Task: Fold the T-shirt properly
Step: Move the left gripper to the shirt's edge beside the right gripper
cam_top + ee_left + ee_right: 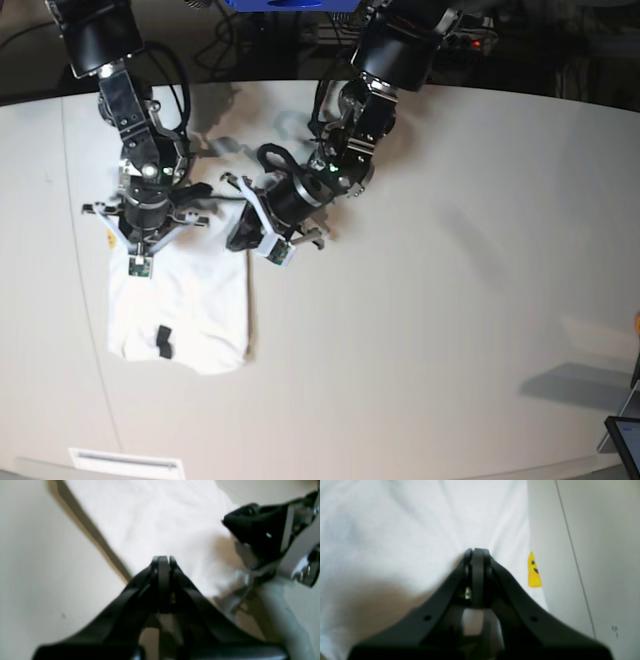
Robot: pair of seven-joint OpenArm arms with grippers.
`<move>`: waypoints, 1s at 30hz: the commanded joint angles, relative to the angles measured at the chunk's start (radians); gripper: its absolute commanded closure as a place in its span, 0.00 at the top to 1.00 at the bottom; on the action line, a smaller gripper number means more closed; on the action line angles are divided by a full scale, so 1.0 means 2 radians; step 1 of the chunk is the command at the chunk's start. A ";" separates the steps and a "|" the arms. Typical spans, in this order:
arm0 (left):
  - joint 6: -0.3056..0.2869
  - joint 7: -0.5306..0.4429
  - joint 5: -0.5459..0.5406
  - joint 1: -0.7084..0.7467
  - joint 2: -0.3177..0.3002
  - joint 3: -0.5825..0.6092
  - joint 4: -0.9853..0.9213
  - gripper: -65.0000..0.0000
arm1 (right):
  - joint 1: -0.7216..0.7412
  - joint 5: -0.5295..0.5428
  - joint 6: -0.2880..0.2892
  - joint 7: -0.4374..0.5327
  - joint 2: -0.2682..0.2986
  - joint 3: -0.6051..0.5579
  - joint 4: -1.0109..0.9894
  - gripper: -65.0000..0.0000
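Both jaws are clenched, neither visibly pinching cloth. Left wrist view: the left gripper (163,561) hangs over the shirt's (160,522) edge beside bare table (37,567). Right wrist view: the right gripper (477,553) sits above white cloth near a yellow print (534,571). Base view: the shirt lies folded narrow on the table. It looks soft, light and limp; take it at corners or hem.

Loads of open table (450,300) on the right side & along the front edge, nothing in the way there. Left side's crowded tho: T-shirt (180,315) covers that bit, w/ both arms parked close together over its back edge.
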 commanded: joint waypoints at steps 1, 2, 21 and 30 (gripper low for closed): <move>-0.004 -0.010 -0.004 -0.003 -0.001 0.000 0.010 0.00 | -0.014 0.032 0.003 -0.054 0.003 -0.002 -0.005 0.01; -0.004 -0.010 -0.003 0.001 -0.004 0.000 0.010 0.00 | -0.015 0.032 0.003 -0.054 0.004 -0.001 -0.005 0.01; -0.004 0.032 -0.003 0.078 -0.030 0.000 0.111 0.00 | -0.069 0.032 0.002 -0.052 0.005 -0.001 0.030 0.01; -0.004 0.032 -0.003 0.114 -0.038 -0.003 0.171 0.00 | -0.091 0.032 0.002 -0.051 0.005 -0.001 0.054 0.01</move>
